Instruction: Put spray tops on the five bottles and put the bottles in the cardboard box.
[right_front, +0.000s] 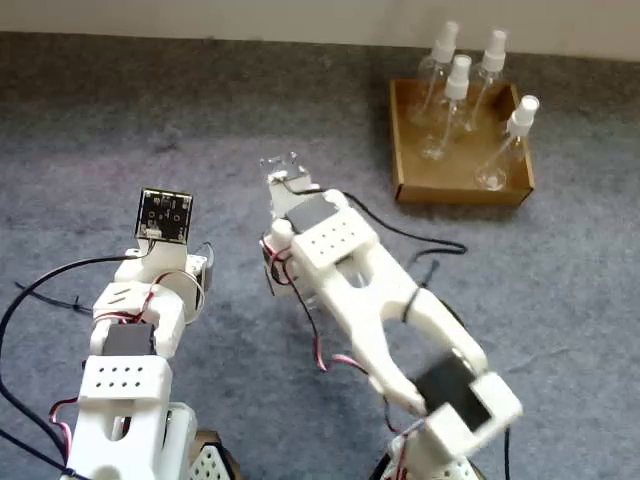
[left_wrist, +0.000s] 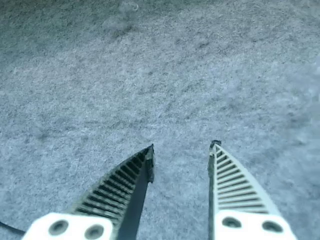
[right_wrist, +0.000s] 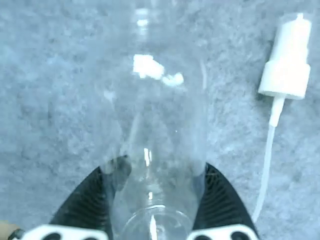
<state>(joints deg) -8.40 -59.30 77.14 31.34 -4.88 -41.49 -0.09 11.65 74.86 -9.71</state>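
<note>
Beyond right hand (right_wrist: 160, 171), cardboard box (right_front: 405, 186) holds 4 capped bottles (right_front: 456, 105). It grips 5th bottle (right_wrist: 155, 100), uncapped; spray top (right_wrist: 286, 60) lies beside; left hand (left_wrist: 181, 150) open, empty. Remaining: cap, box.

A clear bottle (right_wrist: 155, 115) tight in the right claw (right_wrist: 157, 172), a white spray top (right_wrist: 286, 60) beside it on grey felt (right_wrist: 45, 75)
</note>
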